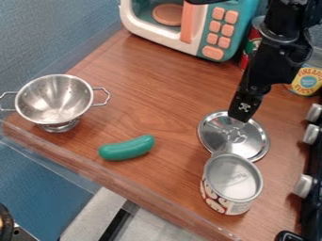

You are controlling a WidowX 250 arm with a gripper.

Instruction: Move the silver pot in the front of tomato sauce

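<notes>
The black gripper (245, 106) hangs over the silver lid (232, 135) at the right, its lower end overlapping the lid's upper edge in the view. A silver pot (55, 100) with two wire handles and a footed base, much like a colander, stands upright near the left edge of the wooden surface, far from the gripper. Behind the arm, beside the toy microwave, a red and green can (253, 43) is partly hidden; whether it is the tomato sauce I cannot tell.
A green toy vegetable (127, 148) lies front centre. An open-topped or silver-topped can (231, 182) stands at the lid's front edge. The toy microwave (195, 28) is at the back, a yellow can (306, 81) at right, beside a stove with knobs (304, 186).
</notes>
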